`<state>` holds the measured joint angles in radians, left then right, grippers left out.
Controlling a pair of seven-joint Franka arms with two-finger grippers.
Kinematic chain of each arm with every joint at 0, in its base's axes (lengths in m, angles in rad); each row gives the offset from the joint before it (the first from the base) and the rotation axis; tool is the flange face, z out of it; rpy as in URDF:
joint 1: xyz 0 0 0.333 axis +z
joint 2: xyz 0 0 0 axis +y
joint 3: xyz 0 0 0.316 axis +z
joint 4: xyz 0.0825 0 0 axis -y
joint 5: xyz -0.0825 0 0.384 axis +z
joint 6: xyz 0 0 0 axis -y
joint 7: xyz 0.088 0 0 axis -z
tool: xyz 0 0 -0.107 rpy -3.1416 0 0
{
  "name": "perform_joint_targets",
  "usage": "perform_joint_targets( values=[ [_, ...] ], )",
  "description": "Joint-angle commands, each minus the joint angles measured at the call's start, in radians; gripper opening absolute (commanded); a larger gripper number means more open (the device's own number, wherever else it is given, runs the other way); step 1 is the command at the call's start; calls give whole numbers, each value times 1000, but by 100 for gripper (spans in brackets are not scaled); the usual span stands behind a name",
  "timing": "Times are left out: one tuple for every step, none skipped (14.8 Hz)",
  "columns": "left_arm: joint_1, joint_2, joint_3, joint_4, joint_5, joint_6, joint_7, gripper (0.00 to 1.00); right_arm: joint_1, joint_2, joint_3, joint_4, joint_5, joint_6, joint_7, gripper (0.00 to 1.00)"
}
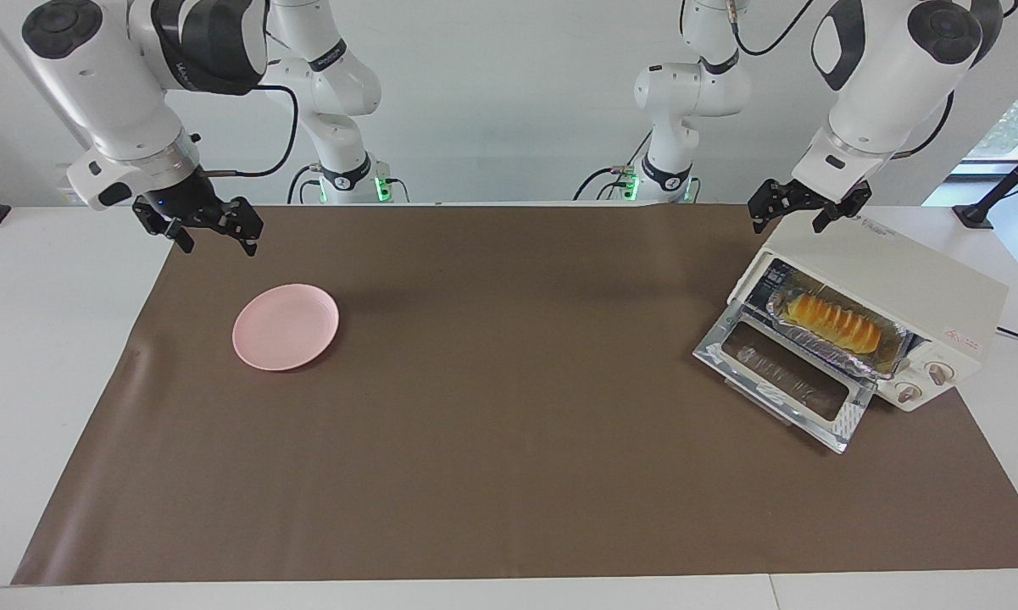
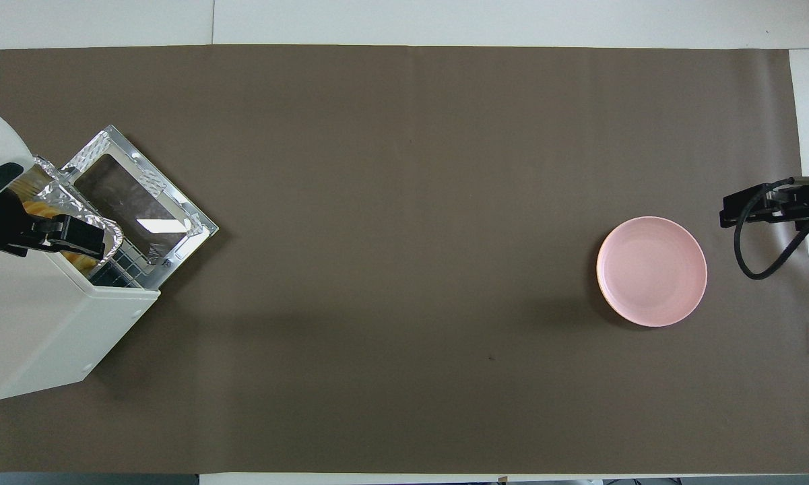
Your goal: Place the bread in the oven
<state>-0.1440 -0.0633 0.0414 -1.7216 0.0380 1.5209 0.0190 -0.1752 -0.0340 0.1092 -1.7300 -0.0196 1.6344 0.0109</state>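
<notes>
The bread [image 1: 835,329] lies in a crinkled foil tray [image 1: 848,349] on the rack inside the cream-white oven [image 1: 898,280], at the left arm's end of the table. The oven's glass door [image 1: 784,377] hangs open and flat. My left gripper [image 1: 788,219] is open and empty, up in the air over the oven's top front corner. In the overhead view it [image 2: 57,234] covers most of the bread and part of the foil tray [image 2: 74,202]. My right gripper [image 1: 218,241] is open and empty, waiting in the air beside the plate.
A round pink plate [image 1: 286,326] sits empty on the brown mat [image 1: 509,424] toward the right arm's end; it also shows in the overhead view [image 2: 651,271]. The oven body [image 2: 47,323] and its open door [image 2: 135,202] take up the mat's corner.
</notes>
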Motion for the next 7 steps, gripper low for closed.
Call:
perform_joint_targets(
  values=[
    [24, 5, -17, 0, -6, 28, 29, 100, -13, -1, 10, 7, 15, -18, 4, 100],
    [24, 13, -17, 14, -4, 36, 29, 100, -13, -1, 10, 7, 15, -18, 4, 100],
    [26, 17, -17, 28, -6, 39, 29, 100, -13, -1, 10, 7, 15, -18, 4, 100],
    [26, 19, -17, 33, -6, 39, 29, 100, -13, -1, 10, 7, 15, -18, 4, 100],
    [26, 16, -17, 28, -13, 41, 29, 100, -13, -1, 10, 7, 13, -18, 4, 100],
    [27, 7, -17, 19, -18, 47, 29, 100, -13, -1, 10, 7, 15, -18, 4, 100],
    [29, 5, -17, 17, -18, 50, 29, 100, -13, -1, 10, 7, 15, -18, 4, 100]
  ],
)
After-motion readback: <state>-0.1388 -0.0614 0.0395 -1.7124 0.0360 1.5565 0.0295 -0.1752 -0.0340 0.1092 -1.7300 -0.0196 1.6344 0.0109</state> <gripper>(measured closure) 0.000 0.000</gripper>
